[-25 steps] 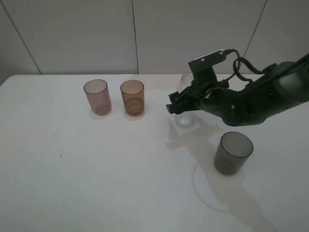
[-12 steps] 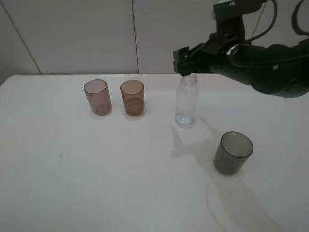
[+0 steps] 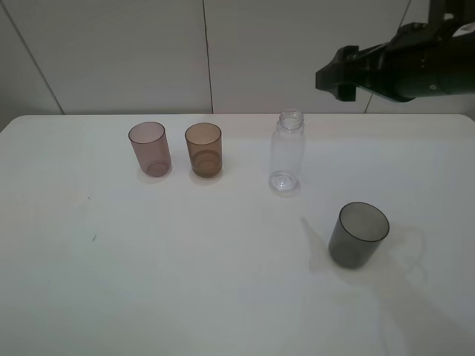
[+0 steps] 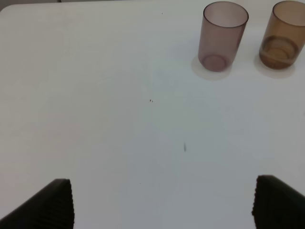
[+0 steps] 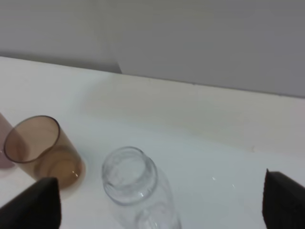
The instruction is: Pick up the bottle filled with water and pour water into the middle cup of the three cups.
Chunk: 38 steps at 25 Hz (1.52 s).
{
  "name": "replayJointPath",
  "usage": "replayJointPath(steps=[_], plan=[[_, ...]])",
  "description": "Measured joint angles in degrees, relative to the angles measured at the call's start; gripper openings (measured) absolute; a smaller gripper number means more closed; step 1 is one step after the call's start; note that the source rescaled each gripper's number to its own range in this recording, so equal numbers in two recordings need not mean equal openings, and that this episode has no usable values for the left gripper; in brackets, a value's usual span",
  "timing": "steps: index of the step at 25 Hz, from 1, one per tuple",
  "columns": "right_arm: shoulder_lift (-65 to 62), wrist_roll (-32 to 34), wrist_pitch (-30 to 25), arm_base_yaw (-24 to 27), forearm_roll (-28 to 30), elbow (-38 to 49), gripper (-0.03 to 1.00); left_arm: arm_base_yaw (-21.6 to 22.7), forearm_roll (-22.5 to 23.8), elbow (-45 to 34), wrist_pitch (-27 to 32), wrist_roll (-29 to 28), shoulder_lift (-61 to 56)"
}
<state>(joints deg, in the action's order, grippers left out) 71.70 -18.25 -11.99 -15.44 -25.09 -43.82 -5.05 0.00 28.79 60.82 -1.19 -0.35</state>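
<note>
Bottle (image 3: pixel 286 152) stands upright on the table (image 3: pixel 185 282), uncapped, held by nothing. It looks nearly empty, though clear plastic makes the water level hard to judge.

Taking the bottle as landmark: middle cup (image 3: pixel 203 149), amber-brown, is near on its left, with some liquid showing low inside. The pinkish-mauve cup (image 3: pixel 149 148) is beyond that. The smoky-grey cup (image 3: pixel 358 233) sits nearer the camera, to the bottle's right.

Right gripper (image 3: pixel 343 76) hangs above and right of the bottle's neck, well clear, jaws apart, empty. Left gripper (image 4: pixel 162 202) is spread wide over bare table, also empty.

Judgement: the pour looks done and the bottle set down. Next move calls only for retreating without brushing the bottle.
</note>
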Motion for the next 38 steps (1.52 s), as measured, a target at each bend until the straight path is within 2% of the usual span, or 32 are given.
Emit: replayJointPath(steps=[6, 9, 17, 21, 24, 26, 32, 38], plan=[[-12.55, 22.12, -20.81, 11.57, 24.00, 0.00, 0.73, 0.00, 0.00, 0.00, 0.00, 0.00, 0.00], [-21.09, 26.60, -28.89, 13.65, 30.95, 0.00, 0.73, 0.00, 0.00, 0.00, 0.00, 0.00, 0.00], [-46.31, 26.62, -45.84, 13.64, 32.28, 0.00, 0.73, 0.00, 0.00, 0.00, 0.00, 0.00, 0.00], [-55.21, 26.41, -52.61, 13.64, 32.28, 0.00, 0.73, 0.00, 0.00, 0.00, 0.00, 0.00, 0.00], [-60.57, 26.41, -55.66, 13.64, 32.28, 0.07, 0.73, 0.00, 0.00, 0.00, 0.00, 0.00, 0.00], [-63.28, 26.41, -55.62, 13.64, 32.21, 1.36, 0.73, 0.00, 0.00, 0.00, 0.00, 0.00, 0.00], [-71.36, 23.27, -49.13, 13.64, 27.55, 10.61, 0.73, 0.00, 0.00, 0.00, 0.00, 0.00, 0.00], [-71.84, 20.46, -48.88, 13.64, 25.09, 14.11, 0.73, 0.00, 0.00, 0.00, 0.00, 0.00, 0.00]])
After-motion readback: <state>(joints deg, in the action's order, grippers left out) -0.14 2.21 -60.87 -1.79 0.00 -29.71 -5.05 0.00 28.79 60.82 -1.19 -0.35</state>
